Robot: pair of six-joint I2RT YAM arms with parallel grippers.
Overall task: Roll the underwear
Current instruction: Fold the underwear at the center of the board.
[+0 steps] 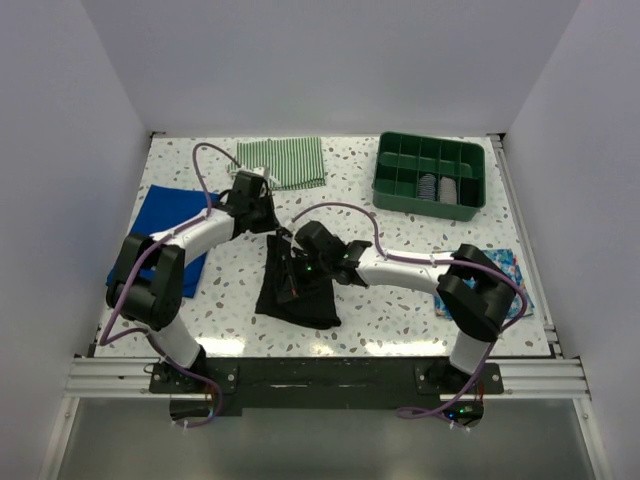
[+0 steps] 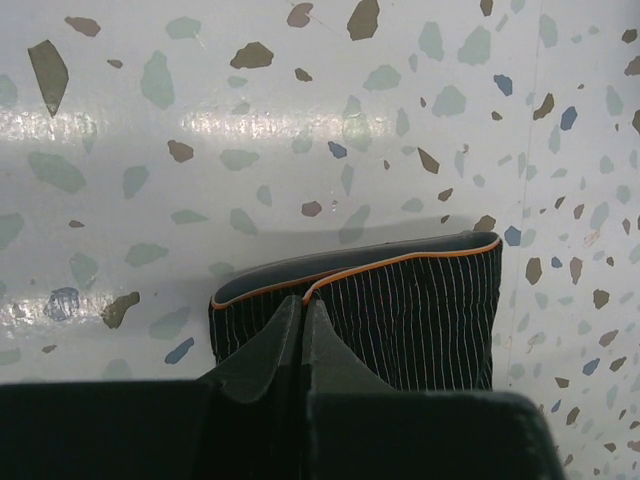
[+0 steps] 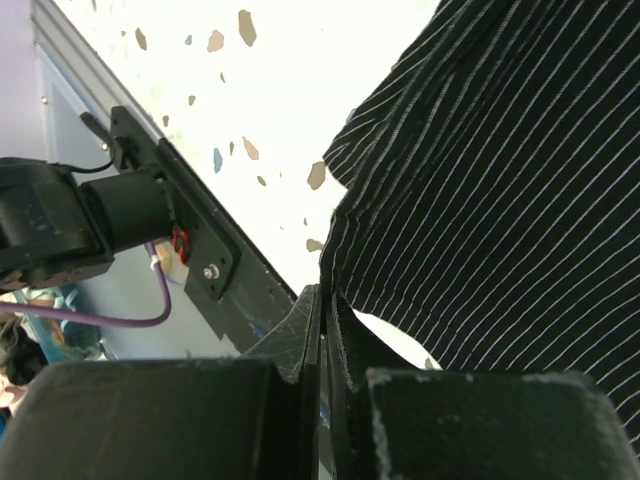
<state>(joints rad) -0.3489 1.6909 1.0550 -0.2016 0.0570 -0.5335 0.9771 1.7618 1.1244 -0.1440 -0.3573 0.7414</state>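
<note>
**A:** Near the middle of the tabletop's (image 1: 400, 240) near edge, what lies there?

**B:** It is the underwear (image 1: 312, 300), black with thin white stripes. It has an orange line along the waistband (image 2: 400, 258). It lies a little crumpled, and it is narrower at its far end.

**A:** How is the left gripper (image 2: 303, 312)?

**B:** Its fingers are pressed together on the waistband, at the far end of the garment.

**A:** And the right gripper (image 3: 324, 300)?

**B:** Its fingers are also together, pinching an edge of the striped fabric.

**A:** What else is on the tabletop?

**B:** A green striped cloth (image 1: 283, 162) lies at the far edge, and a green tray (image 1: 400, 196) stands near the far right corner. A blue cloth (image 1: 165, 215) lies at the left edge. A floral cloth (image 1: 508, 268) lies at the right edge, partly under the right arm.
</note>
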